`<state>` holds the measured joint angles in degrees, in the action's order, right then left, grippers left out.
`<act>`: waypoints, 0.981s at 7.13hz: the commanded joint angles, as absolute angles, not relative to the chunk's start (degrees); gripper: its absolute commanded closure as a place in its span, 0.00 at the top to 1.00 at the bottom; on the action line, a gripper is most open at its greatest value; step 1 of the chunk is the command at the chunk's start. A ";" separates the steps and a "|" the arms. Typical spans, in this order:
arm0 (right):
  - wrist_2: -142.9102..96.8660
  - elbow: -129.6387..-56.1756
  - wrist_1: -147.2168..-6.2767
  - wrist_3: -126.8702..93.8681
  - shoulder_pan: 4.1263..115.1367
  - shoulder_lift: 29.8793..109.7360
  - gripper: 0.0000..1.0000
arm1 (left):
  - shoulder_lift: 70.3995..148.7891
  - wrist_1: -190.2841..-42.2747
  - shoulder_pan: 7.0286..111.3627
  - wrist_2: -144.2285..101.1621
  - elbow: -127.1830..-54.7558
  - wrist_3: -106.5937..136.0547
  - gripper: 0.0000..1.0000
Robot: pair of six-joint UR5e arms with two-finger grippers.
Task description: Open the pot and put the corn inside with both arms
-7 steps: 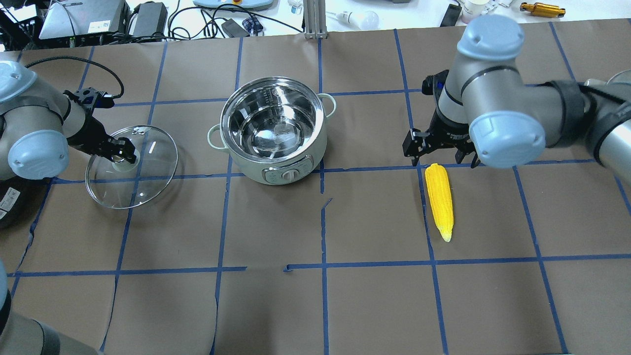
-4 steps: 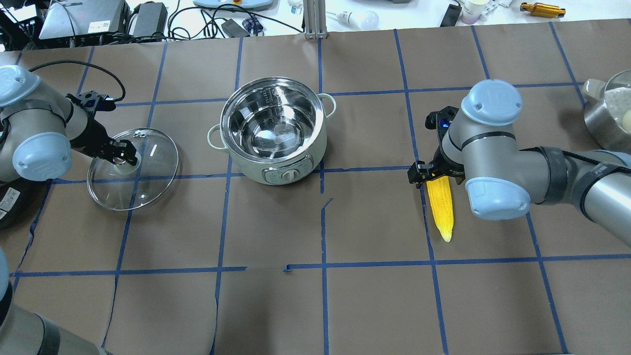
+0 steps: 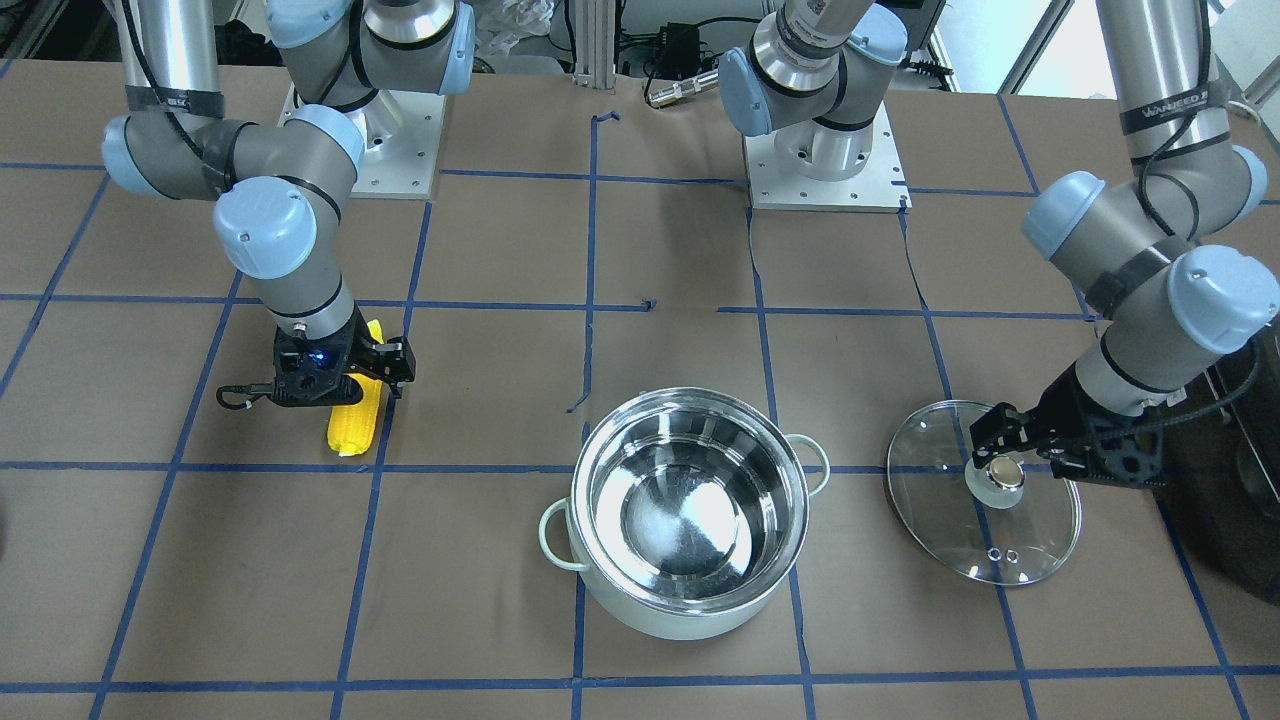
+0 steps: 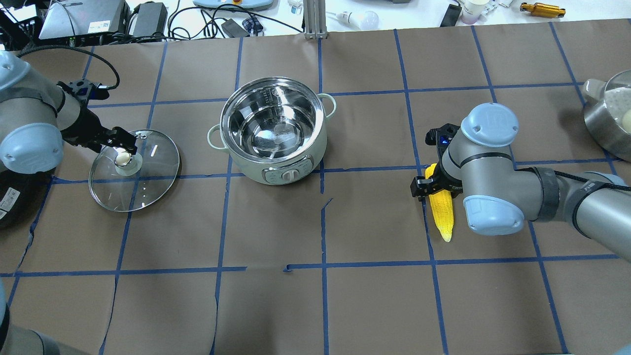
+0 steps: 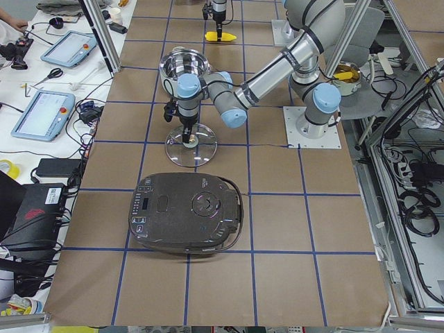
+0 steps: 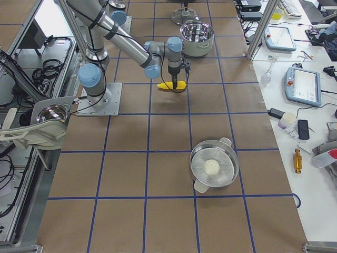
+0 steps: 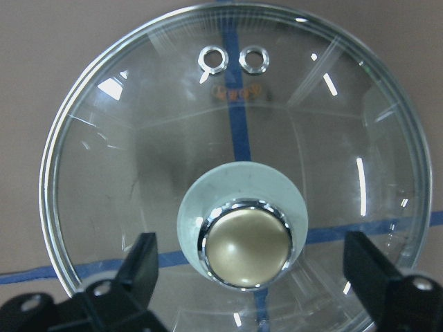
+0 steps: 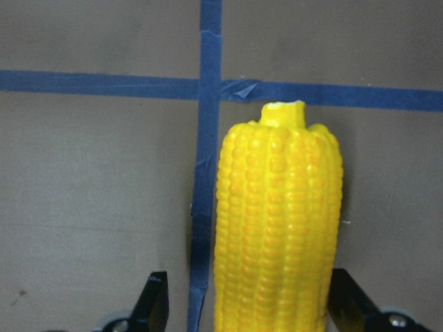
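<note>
The mint-green pot (image 4: 256,170) stands open in the table's middle, its steel inside empty (image 3: 690,620). Its glass lid (image 4: 148,182) lies flat on the table to the pot's left (image 3: 960,540). My left gripper (image 4: 121,144) hovers just above the lid's brass knob (image 7: 246,245), open, fingers wide on either side (image 3: 1020,450). The yellow corn (image 4: 442,217) lies on the table at the right (image 3: 355,430). My right gripper (image 4: 436,190) is down over its thick end, open, with a finger (image 8: 156,304) on each side of the cob (image 8: 277,228).
A bulky black appliance (image 5: 187,211) sits at the table's left end, near the lid. A steel pot (image 4: 609,116) with something white inside stands at the far right (image 6: 214,166). Cables and devices line the far edge.
My left gripper has let go of the knob and drawn back; the lid still lies flat. My right gripper has come down over the corn's thick end.
</note>
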<state>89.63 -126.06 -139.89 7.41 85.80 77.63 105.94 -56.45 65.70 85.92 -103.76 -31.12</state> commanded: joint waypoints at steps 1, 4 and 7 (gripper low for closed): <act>89.65 -126.12 -139.83 7.29 85.78 77.52 0.19 | 98.82 -77.25 72.29 86.22 -92.17 -25.97 1.00; 91.75 -122.02 -138.88 6.77 85.78 78.05 0.00 | 90.82 -86.74 81.20 86.75 -85.26 -13.39 1.00; 90.80 -103.61 -119.00 2.03 86.66 77.87 0.00 | 89.21 -86.05 85.60 87.19 -85.96 -10.30 1.00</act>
